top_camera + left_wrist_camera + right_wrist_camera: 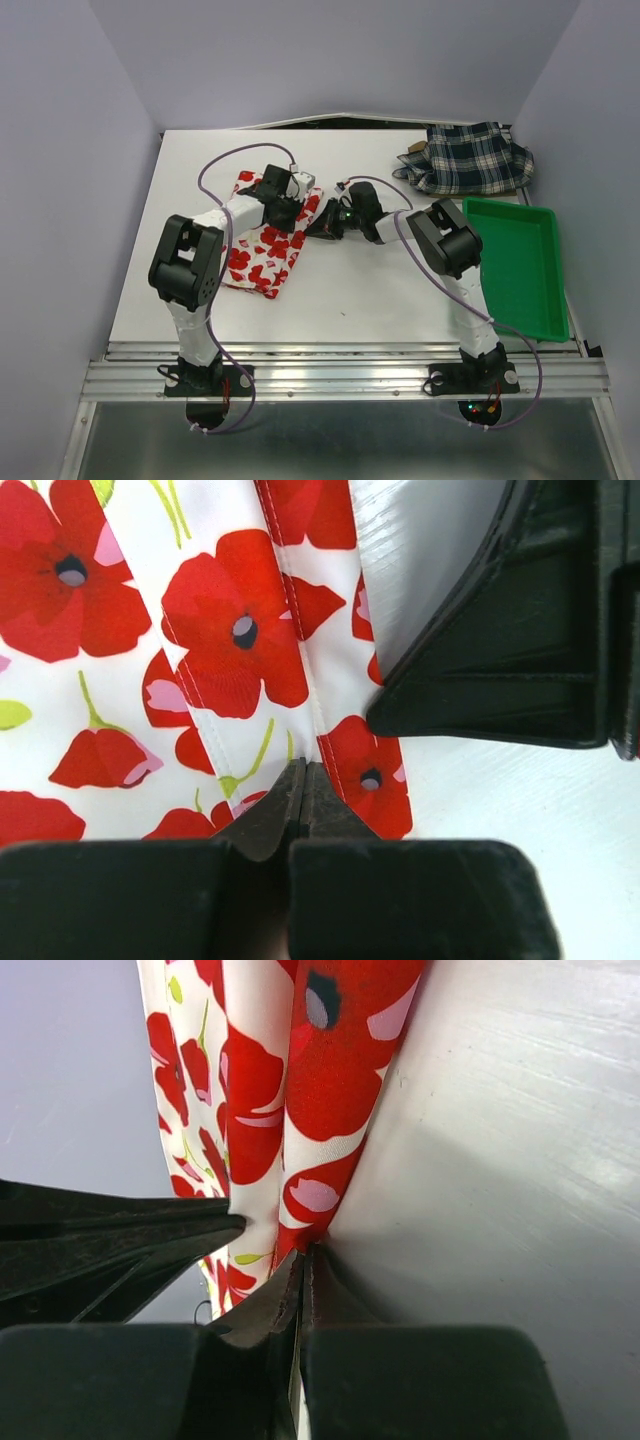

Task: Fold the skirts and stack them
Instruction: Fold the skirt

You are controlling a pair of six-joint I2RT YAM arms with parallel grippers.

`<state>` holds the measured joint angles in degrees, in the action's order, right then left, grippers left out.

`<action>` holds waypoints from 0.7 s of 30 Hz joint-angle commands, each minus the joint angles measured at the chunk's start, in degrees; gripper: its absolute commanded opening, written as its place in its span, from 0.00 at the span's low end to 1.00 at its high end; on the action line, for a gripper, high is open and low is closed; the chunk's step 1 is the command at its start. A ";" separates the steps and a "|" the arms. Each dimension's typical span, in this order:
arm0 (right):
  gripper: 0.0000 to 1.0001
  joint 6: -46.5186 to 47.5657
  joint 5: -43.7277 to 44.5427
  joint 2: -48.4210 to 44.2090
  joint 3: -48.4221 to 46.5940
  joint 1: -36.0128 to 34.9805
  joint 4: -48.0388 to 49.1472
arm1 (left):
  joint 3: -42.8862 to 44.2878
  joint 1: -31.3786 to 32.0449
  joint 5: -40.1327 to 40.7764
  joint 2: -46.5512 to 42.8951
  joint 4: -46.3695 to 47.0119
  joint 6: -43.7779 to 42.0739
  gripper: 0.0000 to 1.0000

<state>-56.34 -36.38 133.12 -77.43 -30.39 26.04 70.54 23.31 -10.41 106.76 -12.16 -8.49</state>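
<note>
Flowered skirt (262,255): white with red flowers, lying on the table (380,290) well to the left of the green tray (515,262); both grippers meet at its edge nearest the tray.
Left gripper (303,780): jaws pressed together, with no gap showing; the tips pinch the flowered cloth along a stitched seam.
Right gripper (305,1265): jaws likewise closed tight, nipping a folded edge of the same skirt, just beside the left gripper on the tray's side.
Cloth at the pinch: in the right wrist view it runs away from the tips in two or three long folds; how many layers each gripper has caught cannot be told.
Plaid skirt (470,160): dark navy and white, bunched in a heap just behind the tray's far end, apart from both grippers.
Brown cloth (414,150): only a small tan bit shows at the left side of the plaid heap; the rest is covered.
Hidden: in the top view the left arm covers the middle of the flowered skirt, and the fingertips themselves are too dark and small to make out there.
</note>
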 commanded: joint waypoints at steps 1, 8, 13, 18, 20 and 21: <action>0.01 2.11 3.60 3.37 0.61 -0.63 -4.77 | 0.12 0.68 -2.33 -5.77 -0.84 -1.18 0.00; 0.01 1.76 3.51 3.55 0.35 -0.63 -4.77 | -0.94 1.47 -3.47 -6.57 -2.25 -1.97 0.00; 0.01 1.76 3.77 3.29 0.70 -0.63 -4.77 | 0.56 1.65 -4.61 -4.81 -3.30 -1.53 0.00; 0.01 1.84 4.04 2.94 1.05 -0.63 -4.77 | 1.18 1.83 -6.20 -2.26 -3.66 -0.56 0.00; 0.01 1.84 3.86 2.85 1.23 -0.63 -4.69 | 1.26 1.83 -6.46 -1.56 -3.48 -0.47 0.00; 0.01 1.84 3.95 2.85 1.23 -0.63 -4.77 | 1.26 1.83 -6.37 -0.95 -3.39 -0.30 0.00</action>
<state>-56.55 -36.36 133.16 -77.47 -30.39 26.04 70.02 24.73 -14.96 104.68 -14.85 -9.56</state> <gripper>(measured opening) 0.013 0.025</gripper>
